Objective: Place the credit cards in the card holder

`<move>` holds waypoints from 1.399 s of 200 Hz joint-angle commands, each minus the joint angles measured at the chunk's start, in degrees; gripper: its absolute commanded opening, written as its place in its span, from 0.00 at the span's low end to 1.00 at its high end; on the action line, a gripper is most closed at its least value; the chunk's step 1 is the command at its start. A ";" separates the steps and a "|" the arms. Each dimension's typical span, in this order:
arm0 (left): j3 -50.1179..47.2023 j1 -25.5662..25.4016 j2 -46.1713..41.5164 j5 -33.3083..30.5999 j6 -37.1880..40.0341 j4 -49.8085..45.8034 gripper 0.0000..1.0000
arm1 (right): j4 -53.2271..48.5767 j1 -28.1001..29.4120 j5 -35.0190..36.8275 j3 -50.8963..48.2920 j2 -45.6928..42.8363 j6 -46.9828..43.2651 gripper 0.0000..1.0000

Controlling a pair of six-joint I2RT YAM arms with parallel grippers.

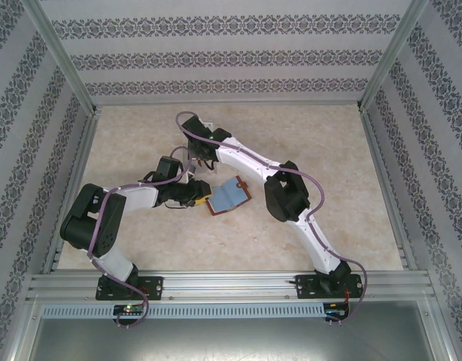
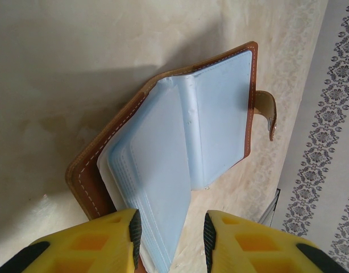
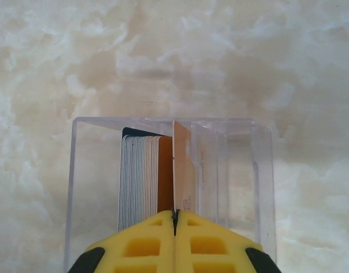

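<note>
The credit cards (image 3: 141, 182) stand on edge in a clear box (image 3: 260, 170), packed together left of its middle. Their thin edges blur together, so I cannot count them, and their near ends are hidden behind the yellow fingers. They are pale grey with one orange-brown at the right of the pack. Their long axis runs straight away from the right wrist camera, faces turned left and right.

One tan card (image 3: 183, 165) leans apart from the pack, and its faint print is too small to read. Its near edge runs into the seam of the right gripper (image 3: 174, 219), whose jaws are clenched flat together on it.

The card holder (image 2: 180, 148) lies spread open on the marbled table (image 2: 78, 68), near the middle (in the top view, just right of the left arm's wrist). Its greyish-blue pockets face up, its long axis slants from near-left to far-right, and the snap tab (image 2: 265, 111) sticks out from the far cover. Its near corner is cut off by the frame and the fingers.

The left gripper (image 2: 170, 230) straddles the near edge of a pocket leaf, its jaws part-way apart. I cannot tell whether they press on it.
</note>
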 commanded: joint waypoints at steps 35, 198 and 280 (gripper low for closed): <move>0.00 0.48 -1.12 -0.05 0.42 -0.65 0.37 | 0.75 0.47 -0.28 -2.07 -4.55 -0.56 0.00; 2.35 0.97 -0.32 0.40 2.66 -4.34 0.37 | 33.96 -12.90 -37.67 -61.99 -41.97 -10.42 0.00; 3.38 1.07 1.35 0.03 2.99 -5.13 0.37 | 45.79 -14.27 -43.43 -77.51 -43.94 -10.78 0.00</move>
